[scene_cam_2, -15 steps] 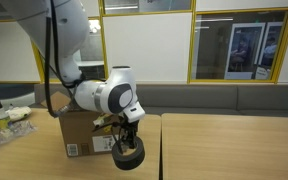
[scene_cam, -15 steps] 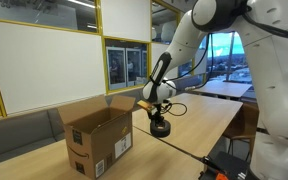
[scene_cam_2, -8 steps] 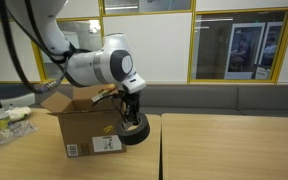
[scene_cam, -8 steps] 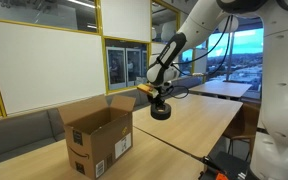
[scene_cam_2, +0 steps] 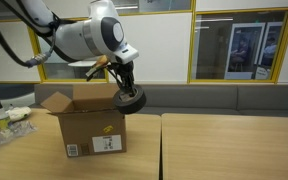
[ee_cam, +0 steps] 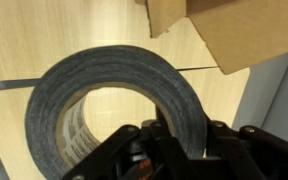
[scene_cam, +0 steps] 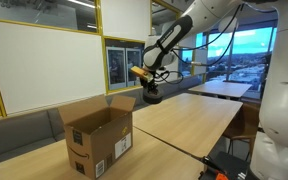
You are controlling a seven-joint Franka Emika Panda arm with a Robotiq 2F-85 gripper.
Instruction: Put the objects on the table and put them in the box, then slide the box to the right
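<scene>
My gripper point(scene_cam: 149, 88) is shut on a black roll of tape point(scene_cam: 151, 97) and holds it in the air, above and beside the right flap of the open cardboard box point(scene_cam: 96, 137). In an exterior view the tape roll point(scene_cam_2: 130, 99) hangs from the gripper point(scene_cam_2: 124, 88) just over the box's point(scene_cam_2: 94, 130) right top edge. In the wrist view the tape roll point(ee_cam: 124, 80) fills the frame, with the fingers point(ee_cam: 176, 135) clamped on its wall and a box flap point(ee_cam: 234, 30) at the top right.
The box stands on a long wooden table point(scene_cam: 184, 125) with a seam point(scene_cam_2: 161, 150) beside the box. Plastic-wrapped items point(scene_cam_2: 4, 125) lie at the table's far left. More tables point(scene_cam: 224, 88) and glass walls stand behind.
The gripper has lifted the tape roll from near the tabletop up to above the height of the box's rim.
</scene>
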